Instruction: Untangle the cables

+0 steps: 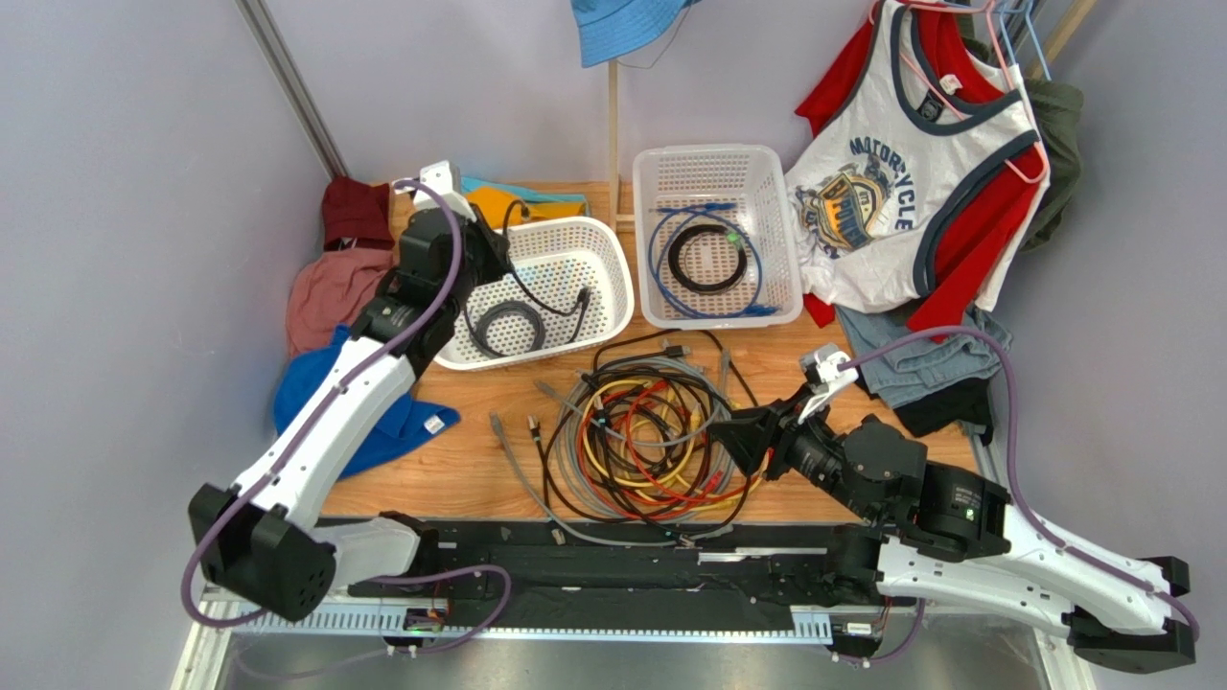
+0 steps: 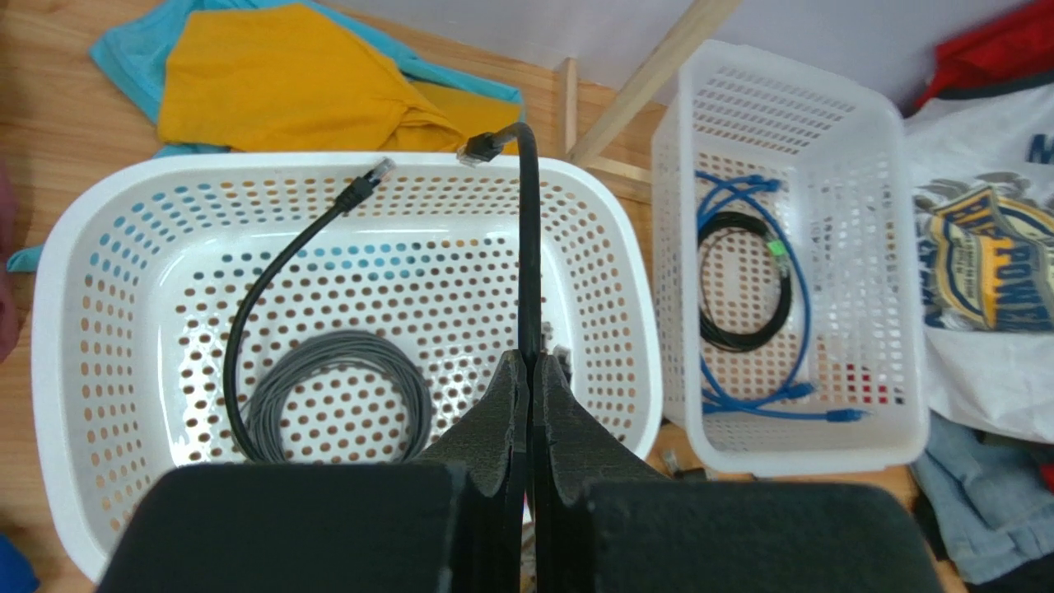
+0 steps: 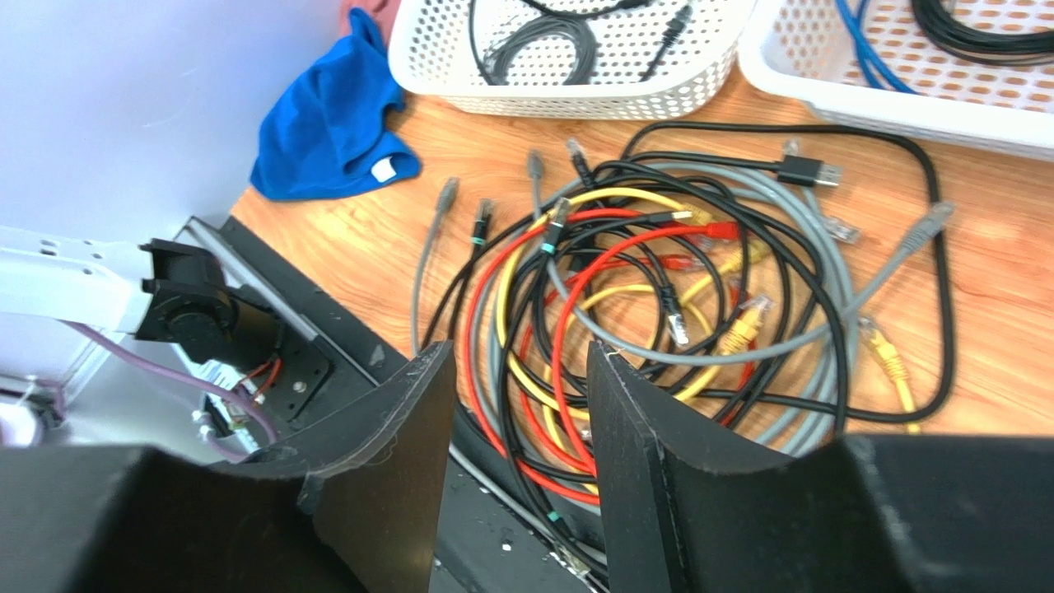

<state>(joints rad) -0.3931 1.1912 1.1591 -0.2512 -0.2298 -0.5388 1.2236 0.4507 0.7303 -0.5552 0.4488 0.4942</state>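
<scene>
Left claw (image 2: 530,371) pinched shut on a black cable (image 2: 530,247), held plug-up over the left basket (image 2: 74,309) (likely to drop it in, sorted). Right claw (image 3: 520,358) spread, just beside the tangle (image 3: 643,297) on the table (image 3: 990,346), probably lining up a pick. Cable's lower run is hidden under the fingers; target strand unclear.

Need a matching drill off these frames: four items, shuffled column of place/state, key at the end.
Column A
1. left gripper
2. right gripper
3. grey coil
4. blue cable

Column B
a. lying in the rectangular basket
b. open over the tangled cables
c. shut on a black cable
d. lying in the rounded basket

Pairs: 1-c, 2-b, 3-d, 4-a
</scene>
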